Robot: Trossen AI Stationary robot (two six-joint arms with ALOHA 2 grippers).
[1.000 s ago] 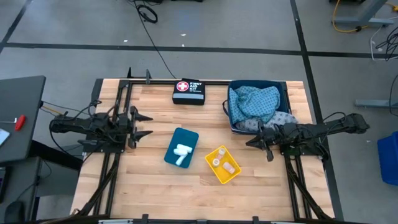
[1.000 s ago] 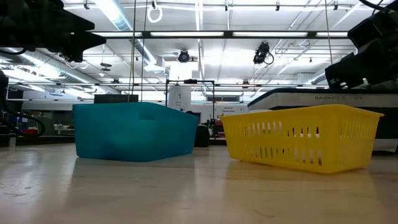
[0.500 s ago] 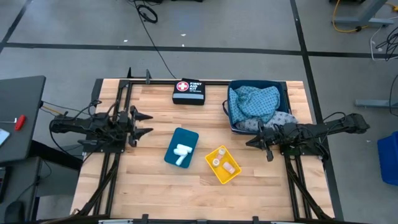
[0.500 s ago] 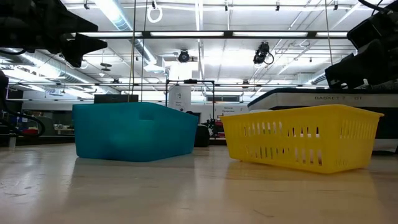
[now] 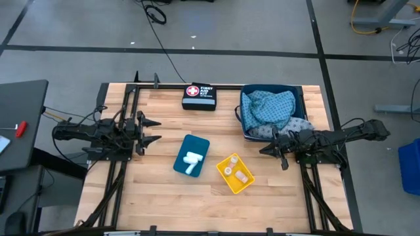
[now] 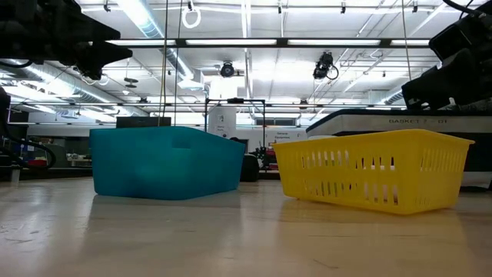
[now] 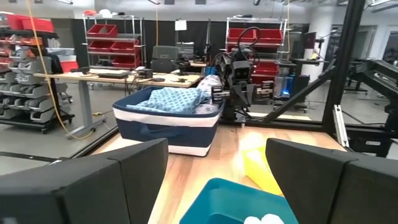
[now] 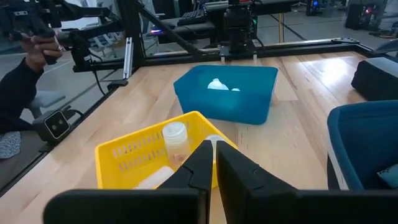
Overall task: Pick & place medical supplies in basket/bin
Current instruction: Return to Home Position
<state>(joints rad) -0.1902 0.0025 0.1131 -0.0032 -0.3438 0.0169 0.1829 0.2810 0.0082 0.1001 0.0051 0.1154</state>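
Motion is barely seen since a second ago: the left gripper (image 5: 149, 131), spread wide, is held at 9 o'clock, the right gripper (image 5: 266, 149), pinched together empty, at 3. Rolls (image 5: 191, 160), vials (image 5: 228, 170) and cloths (image 5: 268, 108) are all found binned, cloths at 2 o'clock; sorting is judged done.

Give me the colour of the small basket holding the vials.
Yellow basket, clearest in the right wrist view.

Grey floor (image 5: 249, 26) crossed by dark lines — shelves (image 7: 109, 38) of red bins, bright strip lights (image 6: 142, 15) overhead.
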